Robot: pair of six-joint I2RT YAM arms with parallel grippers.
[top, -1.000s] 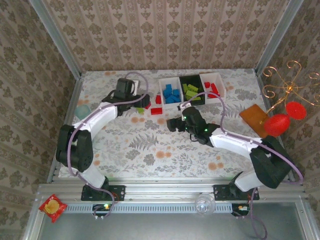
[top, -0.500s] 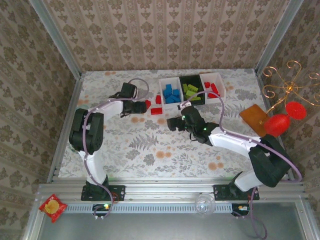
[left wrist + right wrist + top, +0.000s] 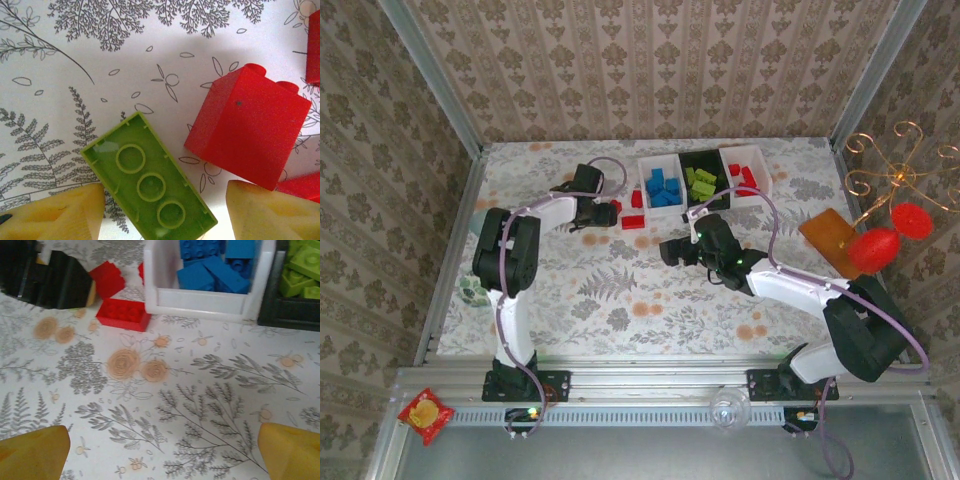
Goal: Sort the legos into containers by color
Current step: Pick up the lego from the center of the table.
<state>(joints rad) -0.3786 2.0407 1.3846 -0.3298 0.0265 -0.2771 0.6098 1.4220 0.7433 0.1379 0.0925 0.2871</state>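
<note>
Floral tablecloth, wallpapered booth.

Top view: the left gripper (image 3: 605, 210) has dropped onto the loose legos (image 3: 633, 221) just left of the containers (image 3: 641, 180). A second ago it sat higher. The right gripper (image 3: 667, 250) has barely moved and sits just in front of the containers, jaws wide.

Left wrist: the fingertips (image 3: 50, 212) are half-closed around an upturned green lego (image 3: 150, 187), with a gap on one side, so it is not clamped yet. A red lego (image 3: 247, 127) lies just beside it. Looks like a green pick starting, probably bound for the black middle tray.

Right wrist: jaws spread over bare cloth. A flat red lego (image 3: 123, 314) lies just left of the white tray (image 3: 200, 300).

No readable writing or brands.
</note>
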